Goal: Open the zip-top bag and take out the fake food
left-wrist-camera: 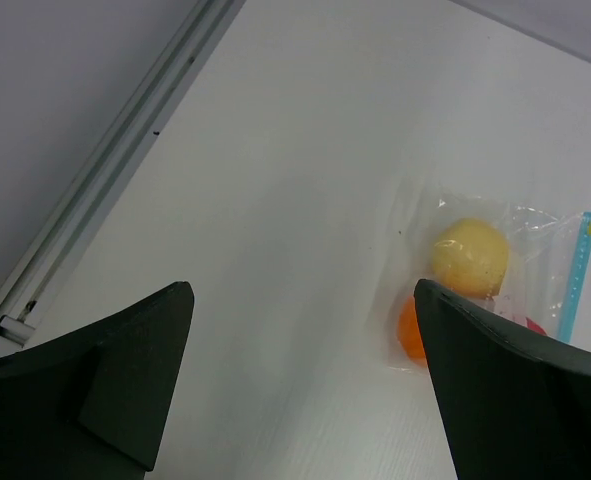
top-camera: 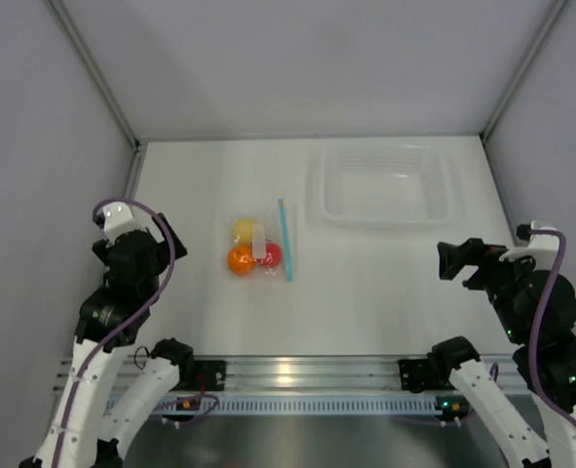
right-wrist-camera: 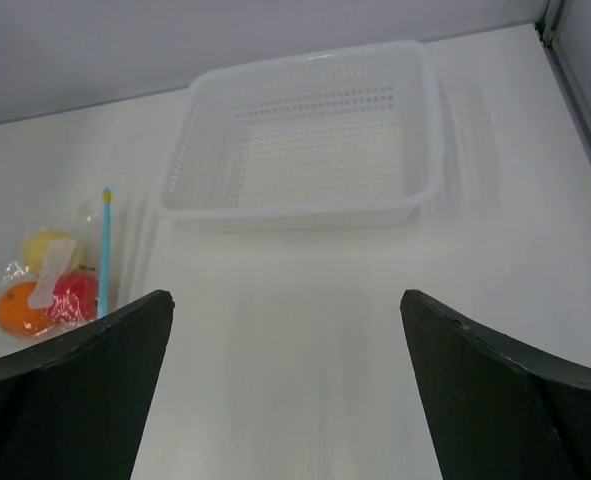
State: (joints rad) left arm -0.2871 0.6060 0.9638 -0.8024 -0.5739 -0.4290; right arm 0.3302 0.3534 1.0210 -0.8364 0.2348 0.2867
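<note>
while left gripper (left-wrist-camera: 300,292) and right gripper (right-wrist-camera: 283,296) stand open, empty, pinch the blue strip (top-camera: 286,239) lips on the zip-top bag (top-camera: 260,247).

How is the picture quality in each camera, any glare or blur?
Top external: soft even light, glare only on the metal rail. Left wrist: zip-top bag glints mildly, dark fingers look soft-edged. Right wrist: clear tray nearly washes into the white table.

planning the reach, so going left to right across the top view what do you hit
left end effector → bag with the fruit inside → tray → right end effector
</note>
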